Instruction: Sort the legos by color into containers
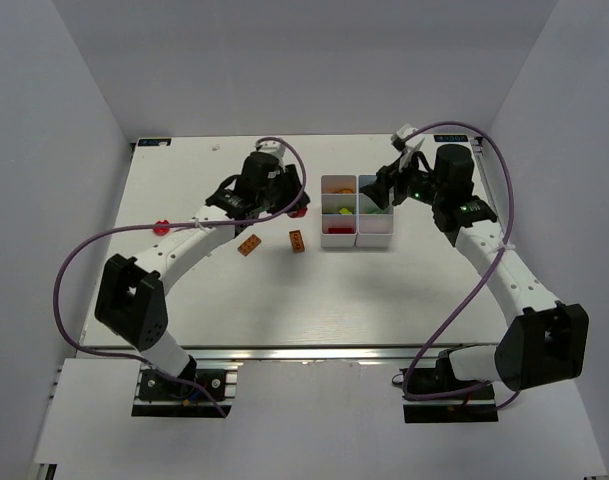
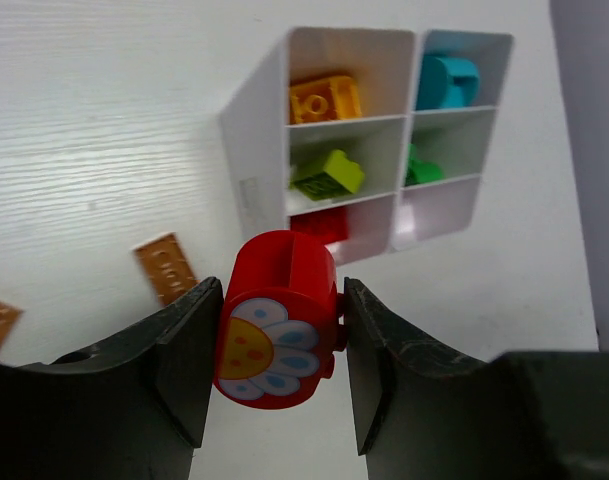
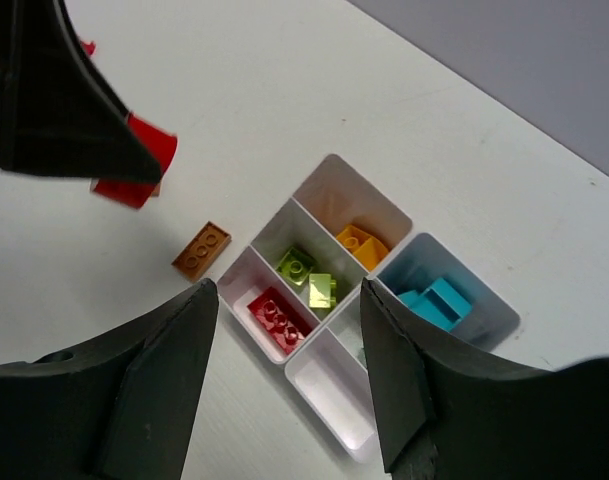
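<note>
My left gripper (image 2: 282, 300) is shut on a red lego with a daisy print (image 2: 276, 335), held above the table just left of the white six-compartment tray (image 2: 254, 150). From above, that gripper (image 1: 295, 206) sits beside the tray (image 1: 357, 244). The left column holds an orange lego (image 2: 324, 98), a lime one (image 2: 329, 175) and a red one (image 2: 319, 222). The right column holds teal (image 2: 447, 80) and green (image 2: 419, 168). My right gripper (image 3: 289, 292) hangs open and empty over the tray (image 3: 339, 385); from above, it (image 1: 386, 190) is at the tray's far right.
Two brown legos (image 1: 248, 245) (image 1: 297, 240) lie loose on the table left of the tray, one also showing in the right wrist view (image 3: 202, 249). A small red piece (image 1: 162, 227) lies near the table's left edge. The tray's near-right compartment (image 1: 374, 228) holds nothing.
</note>
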